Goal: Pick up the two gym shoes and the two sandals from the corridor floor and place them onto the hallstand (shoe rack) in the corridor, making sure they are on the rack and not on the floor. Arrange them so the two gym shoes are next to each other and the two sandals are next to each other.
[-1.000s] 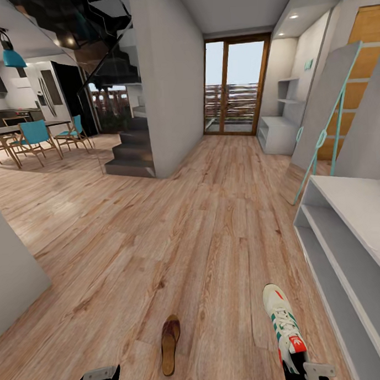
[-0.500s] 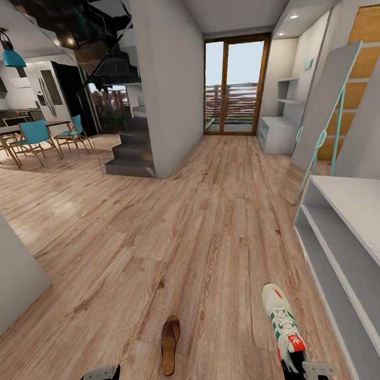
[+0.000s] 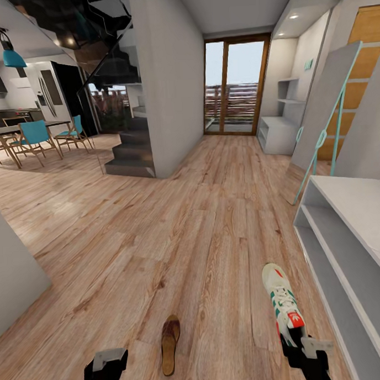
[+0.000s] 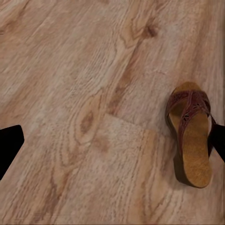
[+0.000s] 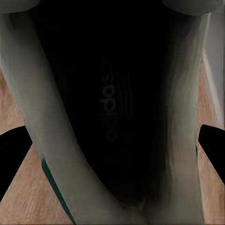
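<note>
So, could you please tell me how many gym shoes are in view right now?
1. The gym shoe is at the right pincer, beside the hallstand. The second gym shoe may lie outside the frame.

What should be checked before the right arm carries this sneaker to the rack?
1. gym shoe heel sits between the right tool fingers: ok.
2. Firm hold on the shoe: cannot tell.
3. hallstand lies close on the robot's right, shelves facing the corridor: ok.
4. left tool open and apart from the sandal: ok.
5. Sandal lies flat on the floor, out of the right arm's way: ok.
6. Whereabouts of the second shoe and second sandal: cannot tell.
</note>
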Robot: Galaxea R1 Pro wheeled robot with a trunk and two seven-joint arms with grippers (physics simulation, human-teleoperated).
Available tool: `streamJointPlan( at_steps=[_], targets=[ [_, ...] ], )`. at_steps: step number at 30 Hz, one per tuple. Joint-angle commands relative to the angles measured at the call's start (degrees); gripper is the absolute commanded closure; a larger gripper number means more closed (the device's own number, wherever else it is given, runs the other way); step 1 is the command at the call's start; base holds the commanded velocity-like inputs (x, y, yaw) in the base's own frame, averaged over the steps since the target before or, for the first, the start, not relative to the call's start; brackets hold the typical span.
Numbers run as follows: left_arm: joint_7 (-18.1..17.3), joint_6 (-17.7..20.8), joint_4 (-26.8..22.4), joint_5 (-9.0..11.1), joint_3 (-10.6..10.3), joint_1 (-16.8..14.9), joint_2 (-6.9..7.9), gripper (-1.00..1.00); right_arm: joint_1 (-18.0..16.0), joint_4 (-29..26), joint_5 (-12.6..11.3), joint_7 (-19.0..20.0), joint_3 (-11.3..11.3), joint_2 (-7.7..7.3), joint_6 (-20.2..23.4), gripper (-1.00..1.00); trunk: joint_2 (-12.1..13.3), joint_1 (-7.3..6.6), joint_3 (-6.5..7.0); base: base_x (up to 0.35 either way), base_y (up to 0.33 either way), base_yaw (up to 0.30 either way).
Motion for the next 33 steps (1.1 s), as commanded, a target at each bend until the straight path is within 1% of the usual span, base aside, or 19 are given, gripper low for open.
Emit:
streamJointPlan(
  at_steps=[1,2,4,5,9,10,13,14,16,21,26,33],
  targets=[
    [-0.55,0.93,0.06,0.14,0.37,-0.78,-0.07,-1.00,-0.05,-1.14,0.37,0.00,-0.10,0.01,0.31,1.00,-0.02,-0.01,-0.05,0.000,0.000,0.000],
    [-0.54,2.83,0.05,0.09,0.34,-2.17,-0.12,-1.00,-0.22,-3.38,0.37,0.03,-0.05,0.00,1.64,1.00,-0.02,-0.01,-0.05,0.000,0.000,0.000],
    [-0.54,4.53,0.03,0.09,0.31,-3.41,-0.16,-1.00,-0.56,-5.52,0.37,0.08,0.01,-0.01,3.55,1.00,-0.02,-0.01,-0.05,0.000,0.000,0.000],
    [-0.54,5.81,0.02,0.09,0.30,-4.52,-0.20,-1.00,-0.98,-7.54,0.37,0.18,0.11,0.00,6.00,1.00,-0.02,-0.01,-0.05,0.000,0.000,0.000],
    [-0.54,7.21,0.00,0.04,0.28,-5.98,-0.39,-1.00,-1.79,-11.38,0.36,0.35,0.24,0.02,11.43,1.00,-0.02,-0.01,-0.05,0.000,0.000,0.000],
    [-0.54,7.55,0.00,0.02,0.30,-6.35,-0.46,-1.00,-2.03,-13.21,0.33,0.41,0.29,0.00,13.84,1.00,-0.02,-0.01,-0.05,0.000,0.000,0.000],
    [-0.58,7.61,-0.09,0.09,0.28,-6.60,-0.47,-1.00,-2.24,-15.72,0.31,0.74,0.41,0.02,16.62,1.00,-0.02,-0.01,-0.05,0.000,0.000,0.000],
    [-0.60,7.60,-0.17,0.09,0.28,-6.60,-0.52,-1.00,-2.32,-17.00,0.30,1.42,0.48,0.09,17.82,1.00,-0.02,-0.01,-0.05,0.000,0.000,0.000],
    [-0.61,7.61,-0.22,0.06,0.28,-6.58,-0.62,-1.00,-2.39,-18.17,0.37,3.11,0.49,0.11,18.82,1.00,-0.02,-0.01,-0.05,0.000,0.000,0.000],
    [-0.62,7.69,-0.16,-0.03,0.27,-6.57,-0.71,-1.00,-2.45,-19.30,0.49,6.75,0.36,0.01,19.64,1.00,-0.02,-0.01,-0.05,0.000,0.000,0.000],
    [-0.57,7.53,-0.04,-0.06,0.24,-6.51,-0.65,-1.00,-2.46,-19.62,0.54,8.22,0.31,-0.01,19.87,1.00,-0.02,-0.01,-0.05,0.052,-0.018,-0.046],
    [-0.70,7.33,-0.18,0.06,0.18,-6.17,-0.65,-1.00,-2.47,-19.71,0.55,8.60,0.33,0.05,19.93,1.00,-0.02,-0.01,-0.05,0.226,-0.118,-0.214]
  ],
)
